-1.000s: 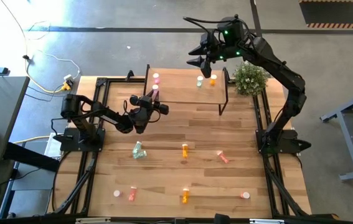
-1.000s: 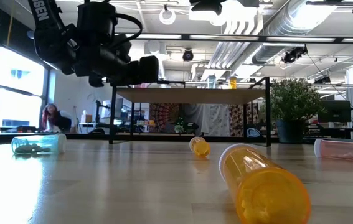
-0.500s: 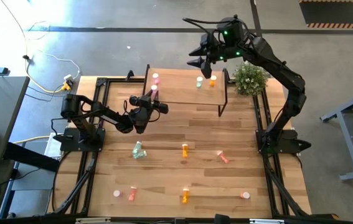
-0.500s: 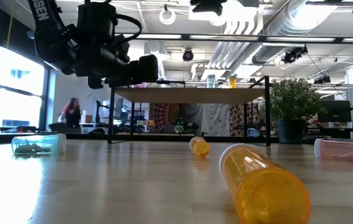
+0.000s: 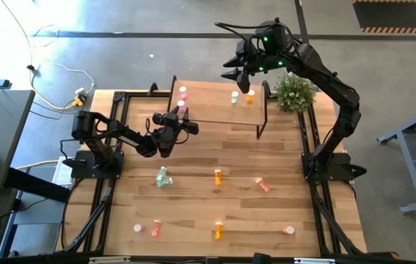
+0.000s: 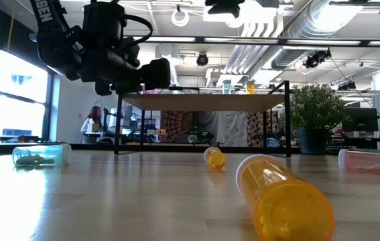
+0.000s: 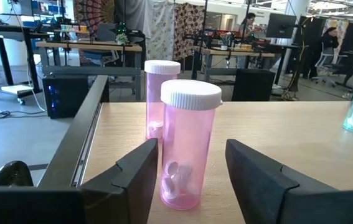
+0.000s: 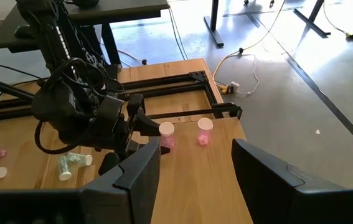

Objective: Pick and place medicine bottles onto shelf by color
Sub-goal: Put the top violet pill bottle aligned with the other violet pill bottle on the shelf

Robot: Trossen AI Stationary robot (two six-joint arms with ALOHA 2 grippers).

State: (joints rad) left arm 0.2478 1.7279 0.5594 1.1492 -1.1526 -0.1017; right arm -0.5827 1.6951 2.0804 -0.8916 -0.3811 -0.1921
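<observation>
On the left end of the shelf, a pink medicine bottle with a white cap stands upright on its base. My left gripper reaches in level and is open, one finger on each side of this bottle with a thin gap on both sides. A second pink bottle stands right behind it. At the shelf's right end stand a pale green bottle and an orange one. My right gripper hangs open, high over the shelf's far edge, with nothing between its fingers.
Several bottles lie on the tabletop: a green one, an orange one, a salmon one, and more along the near edge. A potted plant stands right of the shelf. The shelf's middle is bare wood.
My left gripper has opened and let go of the pink bottle, which stays upright on the shelf's left end. Neither arm has shifted its place.
</observation>
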